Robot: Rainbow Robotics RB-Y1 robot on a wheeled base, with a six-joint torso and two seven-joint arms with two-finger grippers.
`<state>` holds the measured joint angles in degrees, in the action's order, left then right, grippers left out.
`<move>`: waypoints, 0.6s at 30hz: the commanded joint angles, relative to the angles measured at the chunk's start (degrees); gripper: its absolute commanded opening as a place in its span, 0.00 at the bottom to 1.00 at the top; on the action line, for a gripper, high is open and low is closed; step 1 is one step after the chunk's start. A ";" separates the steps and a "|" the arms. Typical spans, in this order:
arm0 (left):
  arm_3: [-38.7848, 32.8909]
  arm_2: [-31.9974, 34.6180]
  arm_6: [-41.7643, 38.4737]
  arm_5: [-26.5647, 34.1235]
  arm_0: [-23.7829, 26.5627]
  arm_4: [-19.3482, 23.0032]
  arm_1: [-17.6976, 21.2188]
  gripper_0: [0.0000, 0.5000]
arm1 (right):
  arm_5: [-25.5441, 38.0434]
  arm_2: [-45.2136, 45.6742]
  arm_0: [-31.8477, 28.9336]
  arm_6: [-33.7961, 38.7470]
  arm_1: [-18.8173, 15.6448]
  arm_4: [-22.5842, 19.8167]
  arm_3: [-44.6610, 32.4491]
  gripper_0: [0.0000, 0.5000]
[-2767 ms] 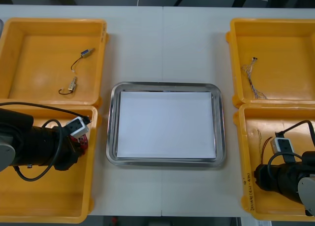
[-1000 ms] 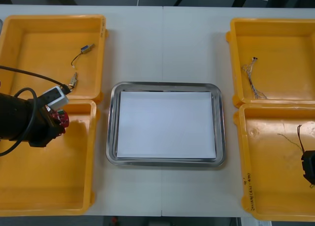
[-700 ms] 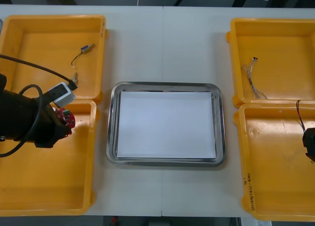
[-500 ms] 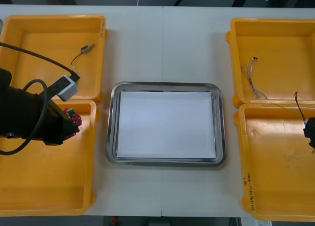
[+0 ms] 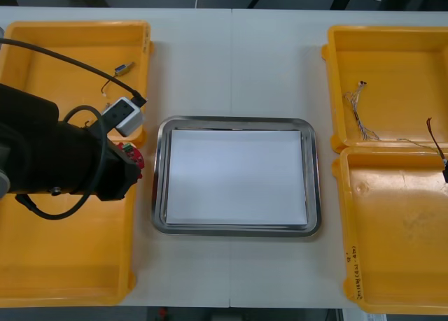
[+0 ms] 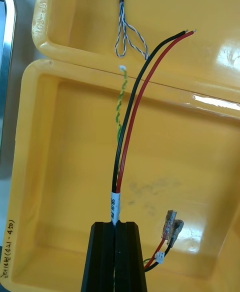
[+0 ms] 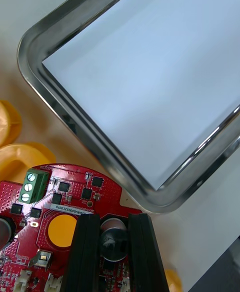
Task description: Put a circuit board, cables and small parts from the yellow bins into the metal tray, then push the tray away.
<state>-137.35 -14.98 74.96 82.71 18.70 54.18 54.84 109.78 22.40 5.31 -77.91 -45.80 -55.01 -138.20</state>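
Judging by both wrist cams, I rated the biggest risk on the left gripper (image 7: 114,220). Its fingers were clamped across one edge of the circuit board (image 7: 65,207), either side of a round metal part on it, so most of the board hung off to one side & could pivot or slip if I swung fast. It sat at approx 9 o'clock of the metal tray (image 5: 159,195), over the inner wall of the near left yellow bin (image 5: 42,265), board edge just beside the tray's rim but not inside; dropping too early would prob clip the rim. The right gripper (image 6: 116,227), at 3 o'clock of the tray by the front cam's edge, was closed on a black-and-red cable (image 6: 131,122) at its white label. The cable's long free ends reached toward the blue-white cable (image 6: 122,22) in the far right bin & could snag it or the bin wall. Board itself: round, red, green screw terminal, small black chips, a round hole with the yellow bin showing through, white label strip; looked rigid, no visible damage.
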 commanded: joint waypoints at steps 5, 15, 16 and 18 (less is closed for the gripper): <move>-2.13 -9.98 -14.58 0.35 6.44 -8.39 -5.62 0.00 | 0.22 -2.62 5.50 -2.07 -3.16 -1.15 -0.23 0.00; -1.51 -20.09 -21.96 0.35 9.60 -17.01 -9.75 0.00 | 0.22 -3.33 8.40 -3.47 -3.16 -3.17 0.04 0.00; -1.25 -21.23 -22.22 0.44 9.87 -17.97 -10.28 0.00 | 0.22 -3.42 8.40 -3.56 -3.16 -3.26 0.04 0.00; -0.55 -22.72 -22.57 0.44 10.31 -19.11 -10.98 0.00 | 0.22 -3.42 8.40 -3.65 -3.16 -3.44 -0.05 0.00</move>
<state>-137.41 -35.17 57.21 82.79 26.30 36.92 45.95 109.80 19.51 12.54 -78.79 -46.82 -57.80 -137.87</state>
